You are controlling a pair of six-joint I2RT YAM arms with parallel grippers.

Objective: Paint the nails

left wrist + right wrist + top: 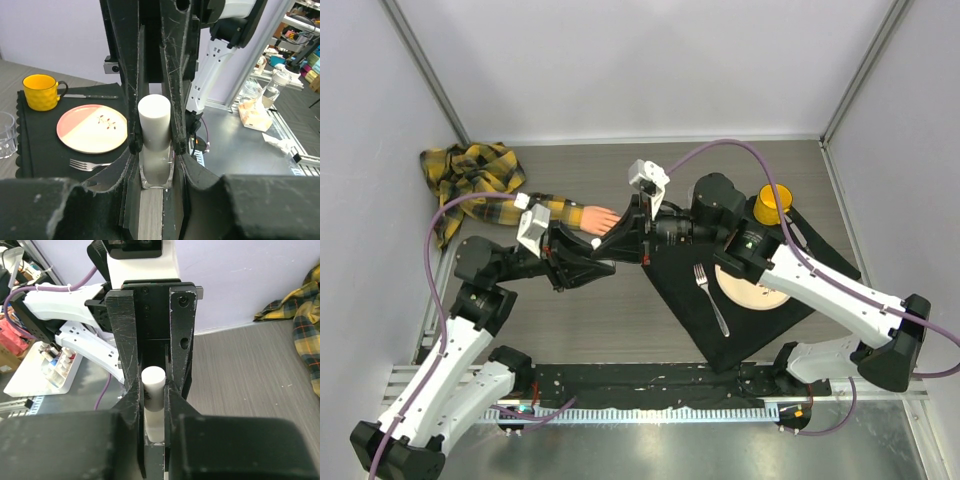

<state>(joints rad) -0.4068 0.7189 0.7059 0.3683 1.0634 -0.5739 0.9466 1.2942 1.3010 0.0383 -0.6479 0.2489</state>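
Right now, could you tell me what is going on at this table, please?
Both arms meet at mid-table on one small clear bottle. The left pincer is shut on its clear body, and the right pincer is shut on its white cap, which is on the bottle. The fake hand in the plaid sleeve lies just beside them. Its fingertips are in view, and I can see no paint on them.

a black placemat (pixel 750 330) lies right of centre in the top view, turned diamond-wise. on it a fork (pixel 710 298) lies just left of a pink-and-cream plate (pixel 742 290), and a yellow mug (pixel 771 204) stands at its upper corner. in the left wrist view a knife (pixel 92 96) lies just right of the mug and a clear glass (pixel 5 134) stands at the left edge.
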